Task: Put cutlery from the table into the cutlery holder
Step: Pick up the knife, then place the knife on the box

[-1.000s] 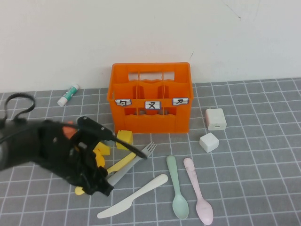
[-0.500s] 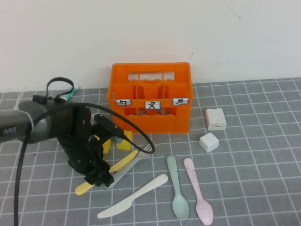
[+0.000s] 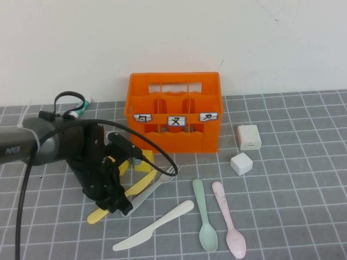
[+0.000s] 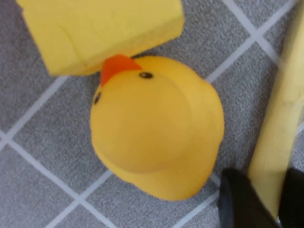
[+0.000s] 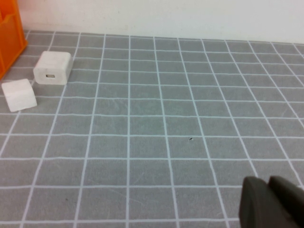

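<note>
**Left arm settles over the yellow knife in front of the crate**

Since a second ago the left arm has come down over the yellow knife; over the last half second it barely shifted, and the cutlery lies where it was.

In front of the orange cutlery holder (image 3: 173,112), the yellow knife (image 3: 140,187) lies slanted on the desk (image 3: 293,184), its far end pointing toward the middle of the holder's front. The left gripper (image 3: 115,205) is down on the knife's near end; in the left wrist view its dark fingers (image 4: 237,199) stand either side of the yellow knife (image 4: 280,128), slightly apart with the handle between them, though whether they press on it cannot be told. Just beside the knife sit a yellow duck (image 4: 156,128) and a yellow block (image 4: 99,28), the duck's beak touching the block.

The grey fork (image 3: 157,184) lies along the yellow knife, tines toward the holder. Further out from the holder's front are the white knife (image 3: 154,225), then the mint-green spoon (image 3: 204,216) and the pink spoon (image 3: 230,221) side by side, bowls pointing away from the holder. All five pieces are on the desk, outside the holder.

To the right of the holder rest a white charger (image 3: 249,137) and a white cube (image 3: 241,163). To its left, by the wall, lies a small tube (image 3: 81,108).

The right gripper (image 5: 273,202) hangs over bare tiles well right of the holder; its fingers look pressed together, holding nothing.
</note>
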Controlling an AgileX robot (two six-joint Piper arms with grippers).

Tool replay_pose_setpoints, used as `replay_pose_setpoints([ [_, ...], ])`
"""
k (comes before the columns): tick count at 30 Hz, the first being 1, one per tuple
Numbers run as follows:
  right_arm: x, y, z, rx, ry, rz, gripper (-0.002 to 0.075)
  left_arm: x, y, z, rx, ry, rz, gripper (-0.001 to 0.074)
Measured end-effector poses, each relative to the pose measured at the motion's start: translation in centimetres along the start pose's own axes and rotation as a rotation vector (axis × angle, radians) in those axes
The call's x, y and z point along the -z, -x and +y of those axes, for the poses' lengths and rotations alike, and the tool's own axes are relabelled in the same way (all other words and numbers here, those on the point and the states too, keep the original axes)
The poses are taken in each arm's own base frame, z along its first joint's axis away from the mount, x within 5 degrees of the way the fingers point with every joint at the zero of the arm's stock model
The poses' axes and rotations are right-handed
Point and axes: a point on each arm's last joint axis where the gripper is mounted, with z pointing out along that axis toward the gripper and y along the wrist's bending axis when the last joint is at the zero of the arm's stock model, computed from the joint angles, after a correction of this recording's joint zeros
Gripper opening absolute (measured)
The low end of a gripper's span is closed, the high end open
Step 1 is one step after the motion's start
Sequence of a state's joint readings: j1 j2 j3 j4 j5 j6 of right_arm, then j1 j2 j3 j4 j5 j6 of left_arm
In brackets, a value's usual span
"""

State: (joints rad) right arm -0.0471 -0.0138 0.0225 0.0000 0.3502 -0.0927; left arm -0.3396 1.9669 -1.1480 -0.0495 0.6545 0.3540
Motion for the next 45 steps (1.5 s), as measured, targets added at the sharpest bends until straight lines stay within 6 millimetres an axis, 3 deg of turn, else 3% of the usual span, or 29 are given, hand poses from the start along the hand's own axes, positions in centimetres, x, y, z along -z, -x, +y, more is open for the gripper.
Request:
replay_pose_setpoints([
  [5,0.0,0.0,0.0,0.0,0.0,0.0,0.0029,0.3,-1.1,-0.5,0.028,0.01,-0.082,0.0145],
  [10,0.0,0.0,0.0,0.0,0.0,0.0,0.0029,1.0,-3.7,-1.6,0.057,0.018,-0.141,0.0145],
  [17,0.0,0.0,0.0,0.0,0.0,0.0,0.0029,4.3,-6.0,-2.5,0.058,0.066,-0.284,0.0144],
  [29,0.0,0.0,0.0,0.0,0.0,0.0,0.0029,9.3,-6.6,-2.8,0.1,0.123,-0.499,0.0144],
  [36,0.0,0.0,0.0,0.002,0.0,0.0,0.0029,12.0,-7.0,-2.8,0.162,0.179,-0.734,0.0144],
  [45,0.0,0.0,0.0,-0.009,0.0,0.0,0.0029,12.3,-7.7,-2.8,0.276,0.186,-0.889,0.0144],
])
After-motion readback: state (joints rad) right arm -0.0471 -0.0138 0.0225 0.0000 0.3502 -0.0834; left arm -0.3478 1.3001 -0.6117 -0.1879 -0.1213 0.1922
